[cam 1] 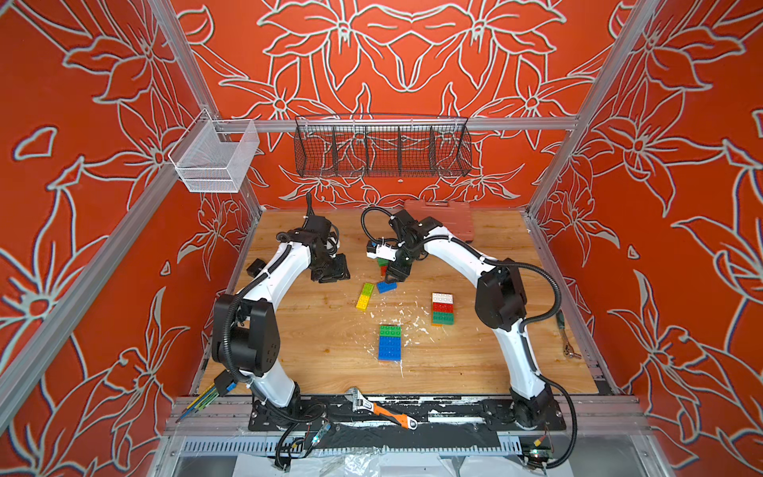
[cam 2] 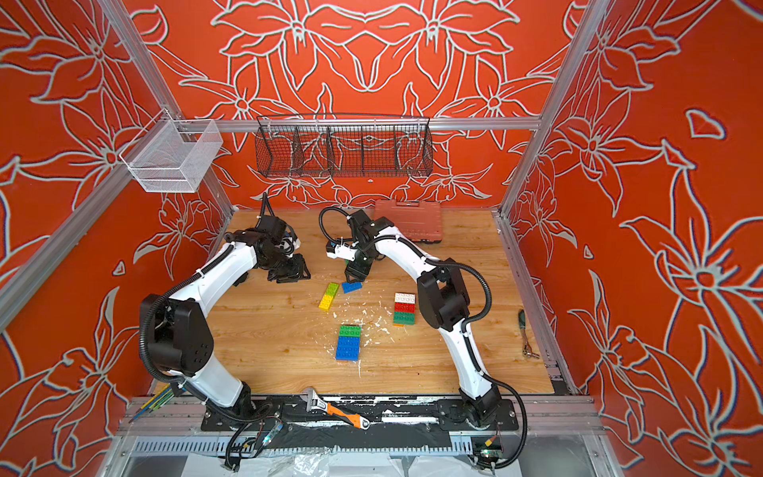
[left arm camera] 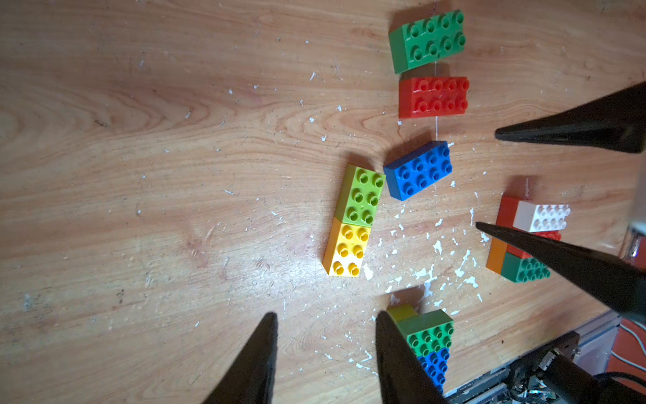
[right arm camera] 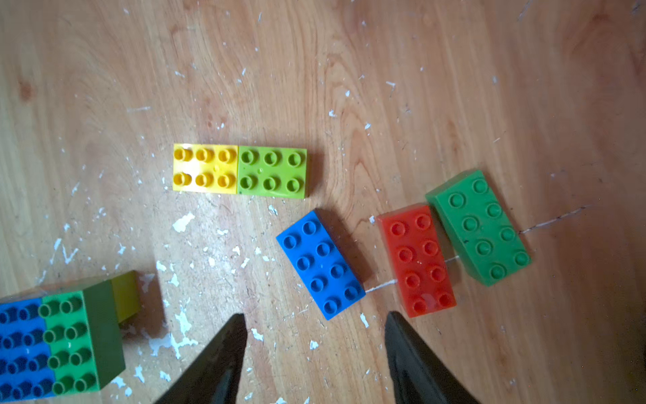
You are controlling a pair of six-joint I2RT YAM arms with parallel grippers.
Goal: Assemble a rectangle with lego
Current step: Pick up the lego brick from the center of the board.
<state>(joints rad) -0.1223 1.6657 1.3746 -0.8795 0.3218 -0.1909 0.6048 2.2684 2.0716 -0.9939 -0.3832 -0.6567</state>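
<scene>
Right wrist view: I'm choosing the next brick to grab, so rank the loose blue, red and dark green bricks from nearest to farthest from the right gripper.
1. blue brick: just ahead of the open right gripper, almost between its fingertips.
2. red brick: beside the blue one, ahead of one fingertip.
3. dark green brick: beyond the red, outermost.

Both top views are bright and evenly lit. Toward 3 and 9 o'clock the wall [cam 1: 702,206] pattern shows colour fringing, and the frame posts [cam 1: 588,107] lean from lens distortion. In the wrist views the blue brick [right arm camera: 321,264] casts a short, soft shadow, glare whitens the yellow brick [left arm camera: 346,250], and the fingers [left arm camera: 251,367] of the left gripper [left arm camera: 325,314] look blurred.
</scene>
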